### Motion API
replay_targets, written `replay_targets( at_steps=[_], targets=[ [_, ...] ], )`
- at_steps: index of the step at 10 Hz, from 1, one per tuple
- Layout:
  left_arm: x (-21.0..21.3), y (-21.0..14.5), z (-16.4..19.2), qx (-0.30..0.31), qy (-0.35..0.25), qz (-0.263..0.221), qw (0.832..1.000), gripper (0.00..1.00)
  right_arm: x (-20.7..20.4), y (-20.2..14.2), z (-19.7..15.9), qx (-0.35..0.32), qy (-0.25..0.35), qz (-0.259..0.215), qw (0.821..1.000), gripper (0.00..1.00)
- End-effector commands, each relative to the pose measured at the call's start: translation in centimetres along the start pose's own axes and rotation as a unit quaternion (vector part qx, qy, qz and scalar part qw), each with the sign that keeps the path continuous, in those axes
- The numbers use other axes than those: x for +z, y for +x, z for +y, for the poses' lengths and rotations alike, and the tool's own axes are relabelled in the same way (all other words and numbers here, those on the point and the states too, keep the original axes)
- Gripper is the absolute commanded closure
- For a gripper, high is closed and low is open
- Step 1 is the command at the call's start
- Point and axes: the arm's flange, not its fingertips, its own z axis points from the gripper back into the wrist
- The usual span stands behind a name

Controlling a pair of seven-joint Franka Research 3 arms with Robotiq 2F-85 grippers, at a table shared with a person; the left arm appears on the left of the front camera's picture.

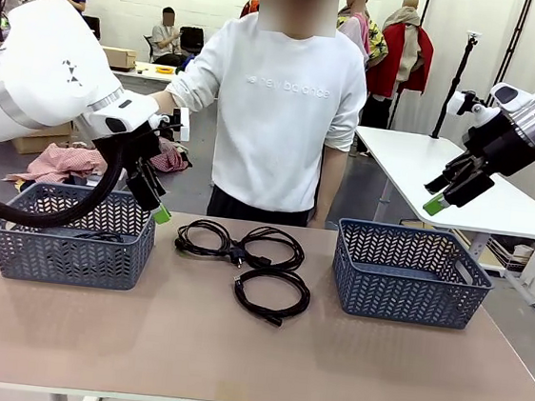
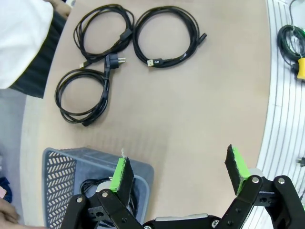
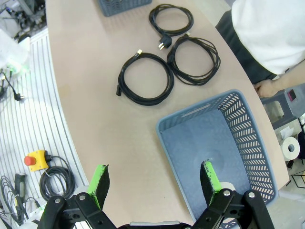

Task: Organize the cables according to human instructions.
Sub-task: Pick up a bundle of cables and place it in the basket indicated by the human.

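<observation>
Closest to the robot's side, the nearest coil (image 1: 272, 295) is lying flat on the bench (image 1: 250, 366), between the baskets and just beside the two further coils (image 1: 239, 243), whose plugs are meeting in the middle. The left tool (image 2: 178, 162) is hovering with its fingers wide apart and holding nothing, above the inner corner of the left basket (image 1: 65, 261), where a fourth coil (image 2: 95, 188) is resting. The right tool (image 3: 154, 171) is hanging raised over the right basket (image 1: 406, 290), fingers likewise spread and empty. At the far edge the person (image 1: 282, 106) is standing. The step looks to be fetching the next cord. Doing it well probably means:

- waiting for the person's sign;
- coming straight down over the free arc of the nearest coil;
- pinching all its strands rather than the plug;
- lifting high enough to clear the basket wall.
</observation>
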Motion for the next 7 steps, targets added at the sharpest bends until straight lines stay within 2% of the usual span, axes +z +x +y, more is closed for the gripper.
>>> replay_targets(
  at_steps=[1,7],
  targets=[
    [0.08,-0.06,0.05,0.001,0.004,-0.001,1.000,0.00,0.17,0.22,-0.12,0.001,-0.001,0.001,1.000,0.00],
    [0.08,-0.06,0.05,0.001,0.004,-0.001,1.000,0.00,0.17,0.22,-0.12,0.001,-0.001,0.001,1.000,0.00]
  ],
)
